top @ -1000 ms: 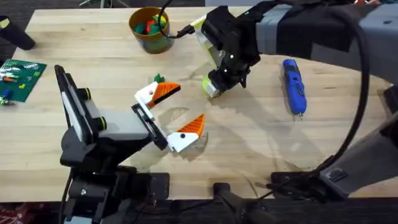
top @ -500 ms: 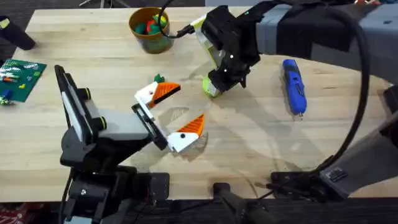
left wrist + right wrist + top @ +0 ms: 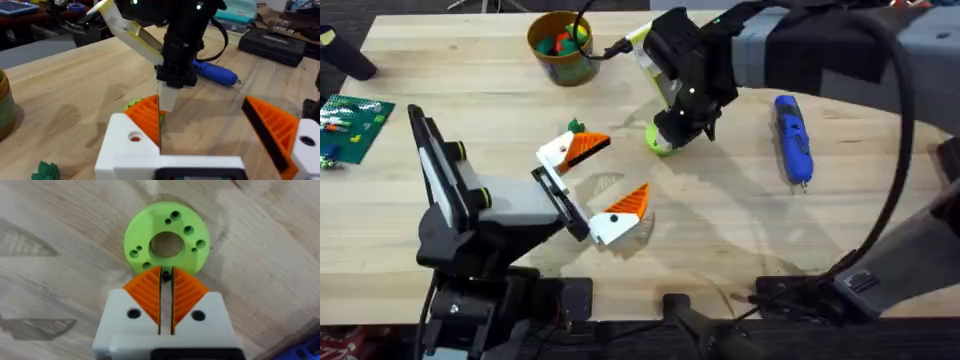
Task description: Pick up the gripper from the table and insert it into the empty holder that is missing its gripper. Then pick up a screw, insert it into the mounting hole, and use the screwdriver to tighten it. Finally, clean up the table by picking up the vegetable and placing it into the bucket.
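The right gripper (image 3: 166,280) hangs at upper centre over a lime-green disc (image 3: 166,243), jaws nearly together — pinching nothing. The left gripper (image 3: 604,182) sits mid-frame, jaws wide. The screwdriver (image 3: 793,138) lies right; the vegetable (image 3: 576,126) below the bucket (image 3: 561,47).

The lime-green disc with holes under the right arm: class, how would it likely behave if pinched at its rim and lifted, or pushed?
The lime-green disc looks like rigid plastic, so it probably stays stiff. Its large centre hole suggests it is light. Lying flat on the table, it would likely slide rather than roll when pushed. The right end effector, shut at its rim, might nudge it.
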Available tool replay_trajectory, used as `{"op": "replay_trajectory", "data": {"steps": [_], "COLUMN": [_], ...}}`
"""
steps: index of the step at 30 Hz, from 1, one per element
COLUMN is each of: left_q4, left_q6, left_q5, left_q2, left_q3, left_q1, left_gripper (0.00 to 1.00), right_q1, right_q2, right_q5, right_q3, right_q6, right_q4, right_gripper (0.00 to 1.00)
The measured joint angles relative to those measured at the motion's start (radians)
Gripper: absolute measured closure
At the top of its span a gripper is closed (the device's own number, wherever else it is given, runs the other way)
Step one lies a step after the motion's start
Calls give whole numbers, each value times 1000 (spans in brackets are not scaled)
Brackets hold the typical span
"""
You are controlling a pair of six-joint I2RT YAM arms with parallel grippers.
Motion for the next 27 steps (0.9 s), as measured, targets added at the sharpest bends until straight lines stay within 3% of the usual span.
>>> {"op": "replay_trajectory", "data": {"steps": [5,20,27], "left_q4": [0,0,0], "left_q6": [0,0,0], "left_q5": [0,0,0], "left_q2": [0,0,0], "left_q3": [0,0,0], "left_q1": [0,0,0], "left_gripper": [14,13,14], "right_q1": [0,0,-5], "right_q2": [0,0,0], "right_q5": [0,0,-8], "right_q3": [0,11,150], "right_q6": [0,0,0], "right_q4": [2,-23,-171], "right_gripper": [993,995,995]}}
